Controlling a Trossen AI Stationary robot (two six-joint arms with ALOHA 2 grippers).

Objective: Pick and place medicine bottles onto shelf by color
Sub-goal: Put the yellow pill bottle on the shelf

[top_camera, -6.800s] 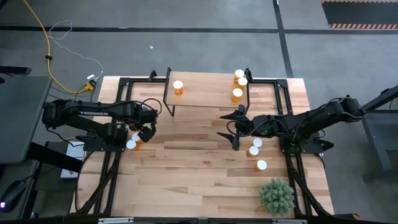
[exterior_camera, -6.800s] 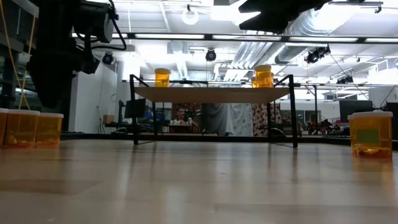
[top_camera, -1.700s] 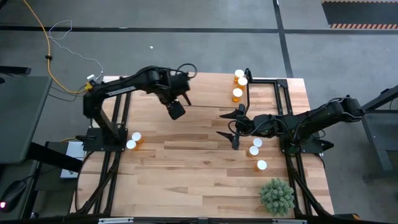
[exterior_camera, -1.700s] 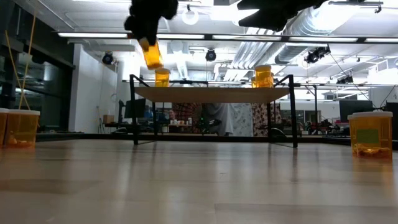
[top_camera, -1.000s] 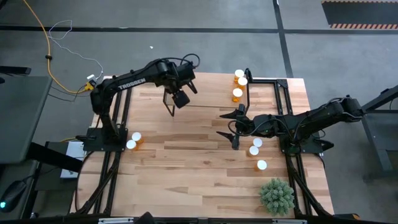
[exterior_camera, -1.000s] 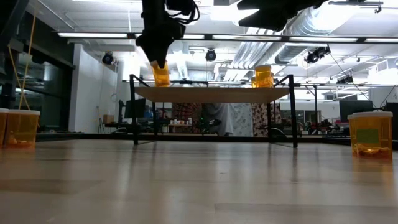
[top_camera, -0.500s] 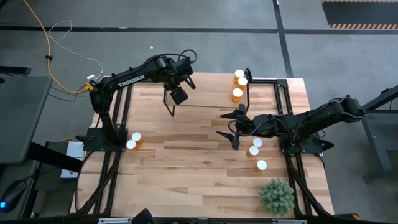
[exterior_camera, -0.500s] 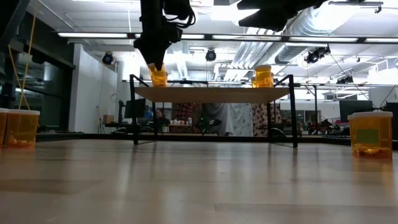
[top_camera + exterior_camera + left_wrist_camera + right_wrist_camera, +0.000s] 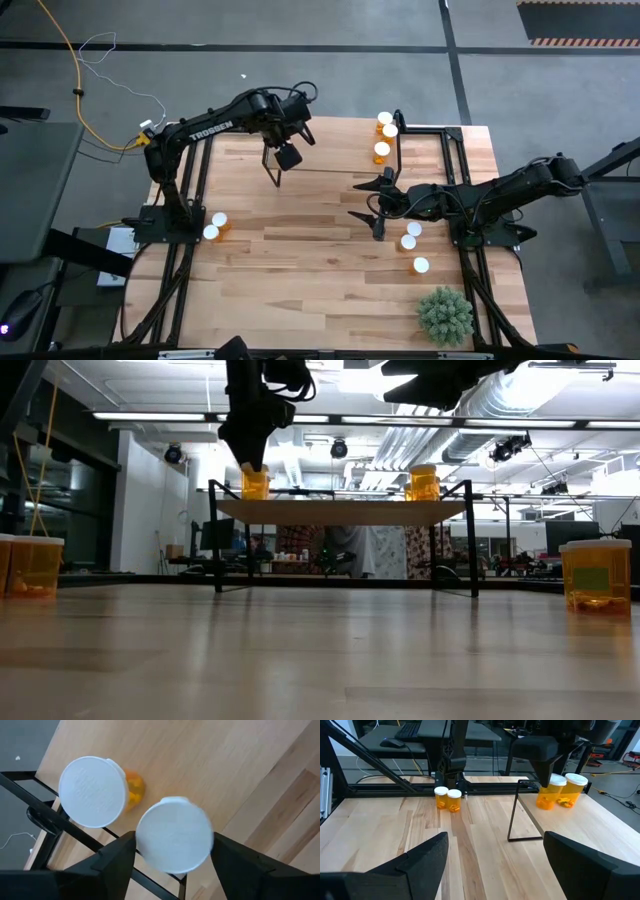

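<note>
Left gripper (image 9: 287,155) sits over the shelf's (image 9: 330,160) 9 o'clock end, jaws loosely around a bottle (image 9: 173,834). Right gripper (image 9: 372,205) waits mid-table, wide open.

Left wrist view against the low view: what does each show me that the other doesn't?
Only the left wrist view: two white caps seen from above, side by side, one under the left end effector. Only the low view: the far-end bottle on the shelf, the table bottles at both edges, and the room behind. Both: the shelf and the bottle beneath that end effector. The right end effector waits open mid-table.
</note>
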